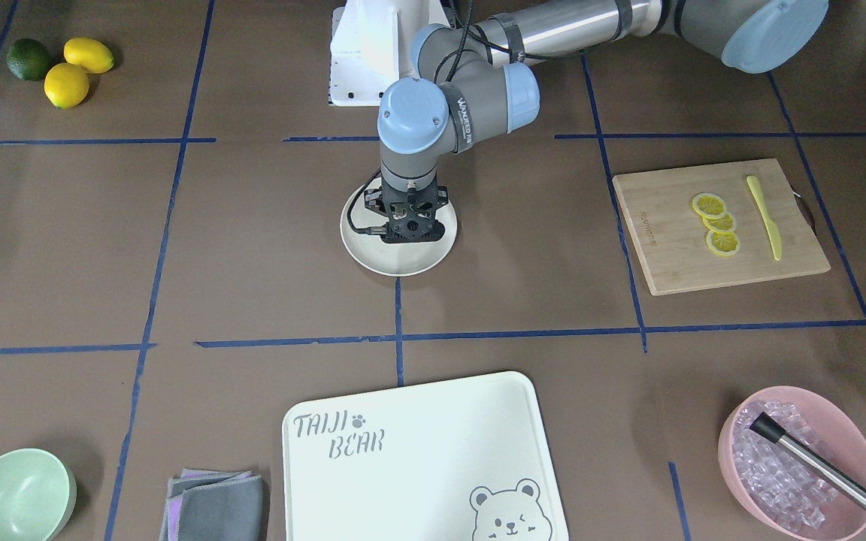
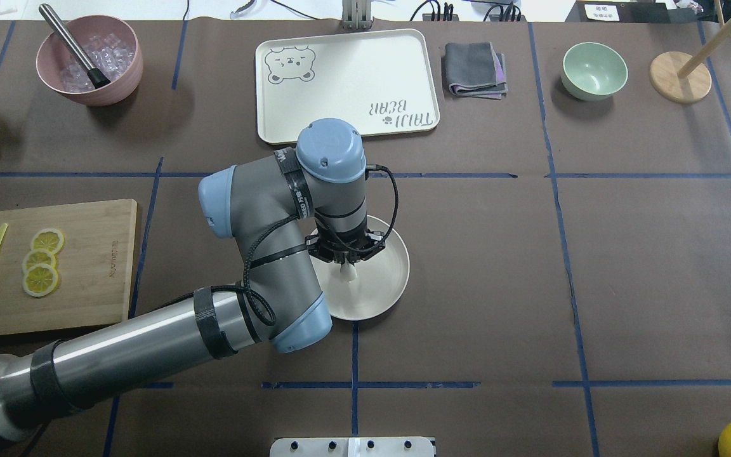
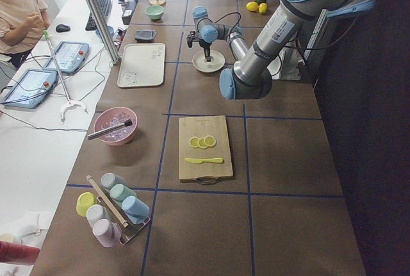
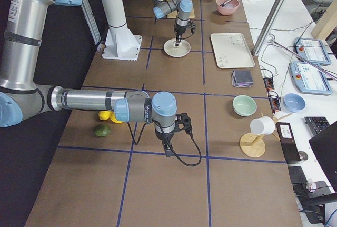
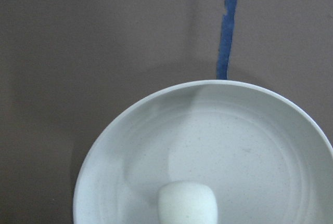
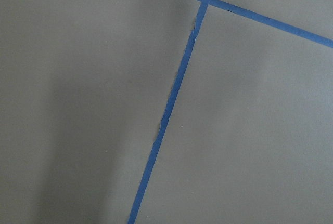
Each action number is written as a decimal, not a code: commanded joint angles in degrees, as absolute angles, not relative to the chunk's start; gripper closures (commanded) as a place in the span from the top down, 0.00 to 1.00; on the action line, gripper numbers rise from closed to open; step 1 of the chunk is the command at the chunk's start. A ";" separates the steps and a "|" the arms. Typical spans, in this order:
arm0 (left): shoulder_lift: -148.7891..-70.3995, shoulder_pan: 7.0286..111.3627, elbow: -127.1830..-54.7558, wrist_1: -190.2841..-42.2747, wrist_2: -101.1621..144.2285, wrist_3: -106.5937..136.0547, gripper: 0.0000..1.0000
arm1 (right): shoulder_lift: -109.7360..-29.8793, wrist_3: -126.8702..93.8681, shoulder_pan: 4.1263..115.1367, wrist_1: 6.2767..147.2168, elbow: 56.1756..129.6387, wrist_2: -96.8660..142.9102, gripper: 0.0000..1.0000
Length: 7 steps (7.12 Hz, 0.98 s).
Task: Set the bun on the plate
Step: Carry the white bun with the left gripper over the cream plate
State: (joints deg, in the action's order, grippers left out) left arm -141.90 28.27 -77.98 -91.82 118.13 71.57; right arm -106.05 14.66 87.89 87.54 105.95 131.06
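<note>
The plate (image 2: 386, 279) is a round cream-white dish near the table's middle, also seen in the front view (image 1: 403, 263). My left gripper (image 2: 346, 261) points straight down over it, shut on the bun (image 2: 348, 272), a small white lump that pokes out below the fingers. In the left wrist view the bun (image 5: 187, 204) sits at the bottom edge, above the plate (image 5: 260, 146) and throwing a shadow on it. My right gripper (image 4: 168, 150) shows only in the exterior right view, low over bare table near the robot's right end; I cannot tell whether it is open or shut.
A white bear-printed board (image 2: 346, 82) lies beyond the plate. A wooden cutting board (image 2: 99, 279) with lemon slices and a yellow knife is at left. Along the far edge stand a pink bowl of ice (image 2: 89, 60), a folded grey cloth (image 2: 474, 68) and a mint-green bowl (image 2: 594, 70).
</note>
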 commanded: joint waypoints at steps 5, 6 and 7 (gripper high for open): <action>-142.56 27.60 -75.85 -93.69 117.86 71.46 0.74 | -106.00 14.59 87.89 87.54 105.91 131.04 1.00; -142.56 27.60 -75.85 -93.69 117.86 71.46 0.75 | -106.00 14.59 87.89 87.54 105.91 131.04 1.00; -142.56 27.60 -75.85 -93.78 117.86 71.46 0.78 | -106.00 14.59 87.89 87.54 105.82 131.04 1.00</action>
